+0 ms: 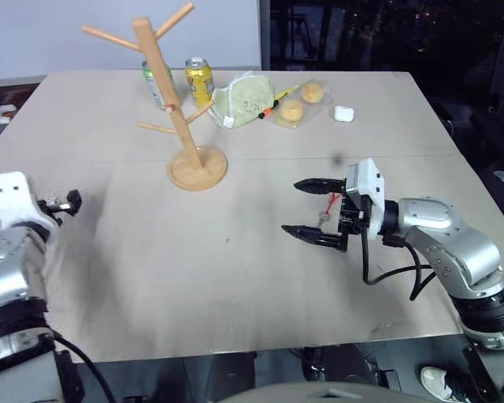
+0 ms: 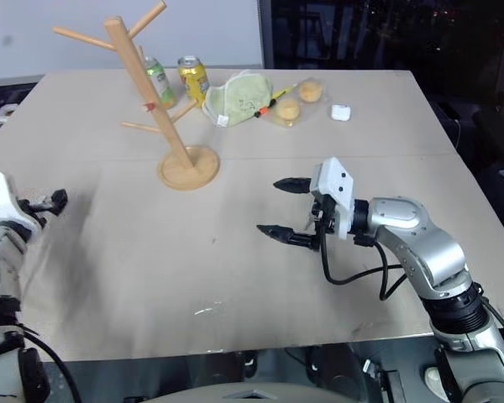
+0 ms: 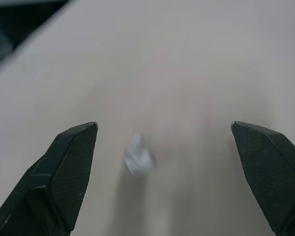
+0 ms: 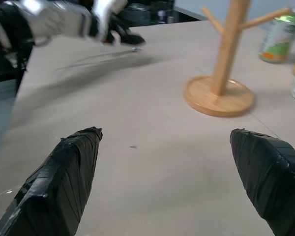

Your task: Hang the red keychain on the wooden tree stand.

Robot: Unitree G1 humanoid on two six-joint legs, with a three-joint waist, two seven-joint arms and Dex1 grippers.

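The wooden tree stand (image 1: 180, 126) rises from its round base (image 1: 198, 169) at the back left of the table, also in the right wrist view (image 4: 227, 46). A small red bit (image 1: 170, 107) sits at a short peg halfway up the pole. It is not the red keychain, which shows behind the open fingers of my right gripper. My right gripper (image 1: 290, 207) hovers open and empty mid-table, right of the stand, pointing left (image 4: 164, 131). My left gripper (image 3: 164, 127) is open at the table's left edge (image 1: 67, 201), over a small whitish piece (image 3: 137, 158).
Behind the stand are a green can (image 1: 155, 80) and a yellow can (image 1: 199, 80). A pale green pouch (image 1: 245, 99), packed muffins (image 1: 301, 102) and a small white object (image 1: 343, 113) lie to their right. A seam (image 1: 386, 157) crosses the table.
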